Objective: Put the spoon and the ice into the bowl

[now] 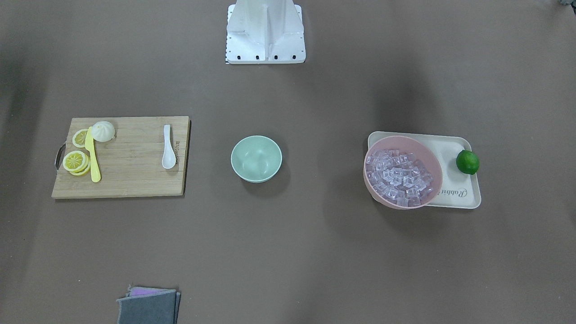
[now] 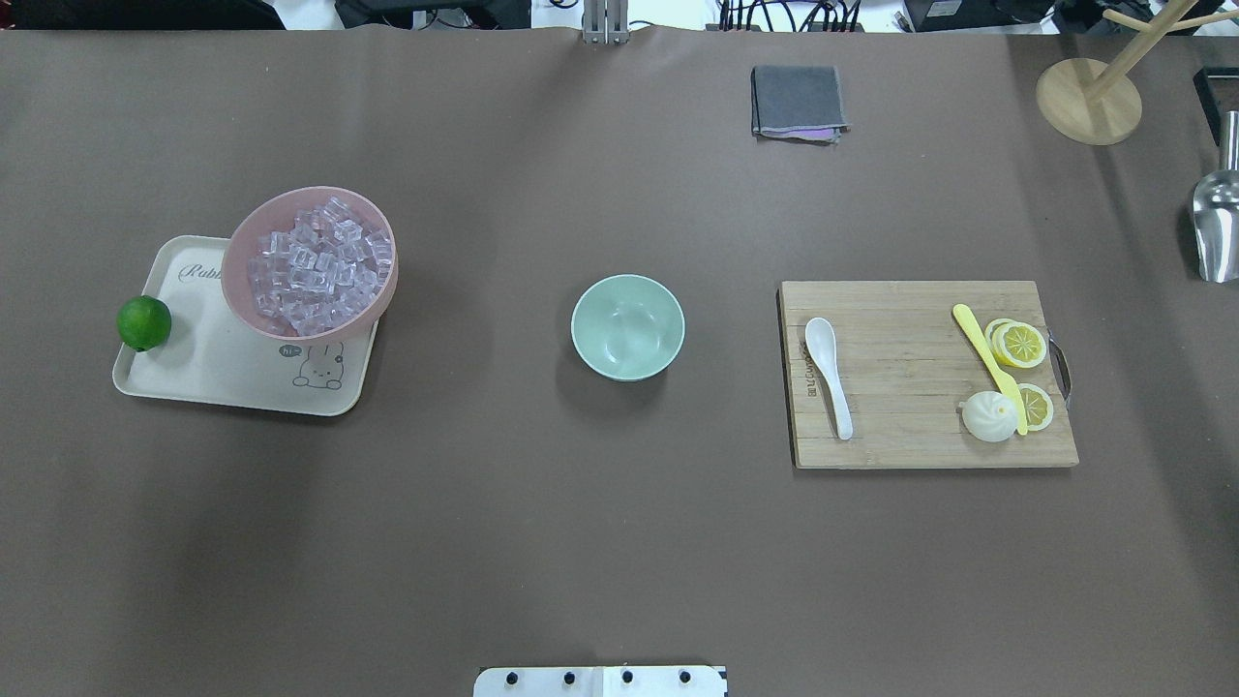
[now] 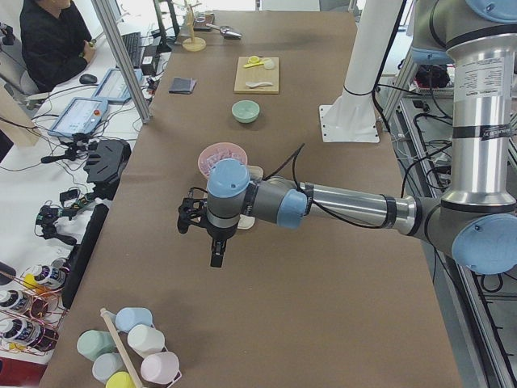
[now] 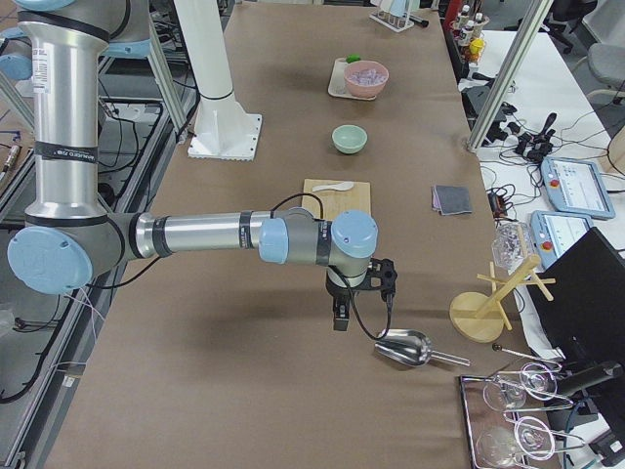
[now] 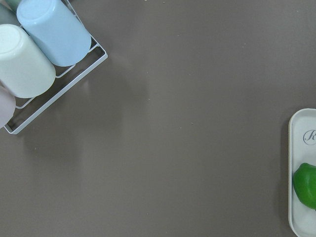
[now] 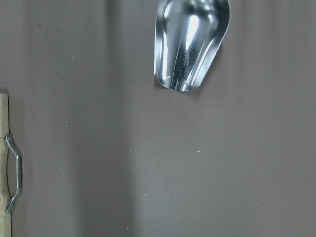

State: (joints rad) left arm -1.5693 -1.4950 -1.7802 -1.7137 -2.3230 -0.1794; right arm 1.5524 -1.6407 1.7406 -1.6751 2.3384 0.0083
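The white spoon point(image 2: 829, 373) lies on the wooden cutting board point(image 2: 910, 436), on its left part; it also shows in the front view point(image 1: 168, 148). The clear ice cubes point(image 2: 319, 271) fill a pink bowl point(image 1: 432, 157) on a cream tray. The mint-green bowl point(image 2: 627, 326) stands empty at the table's middle point(image 1: 256, 158). My left gripper point(image 3: 216, 252) shows only in the left side view, above the table beyond the tray's end. My right gripper point(image 4: 339, 318) shows only in the right side view, between the board and a metal scoop. I cannot tell whether either is open or shut.
A lime point(image 2: 143, 322) sits on the cream tray point(image 2: 223, 382). A yellow knife point(image 2: 989, 366), lemon slices and a white bun share the board. There is a grey cloth point(image 2: 798, 102), a metal scoop point(image 6: 191, 42), a wooden stand point(image 2: 1089, 97) and a cup rack point(image 5: 34, 59).
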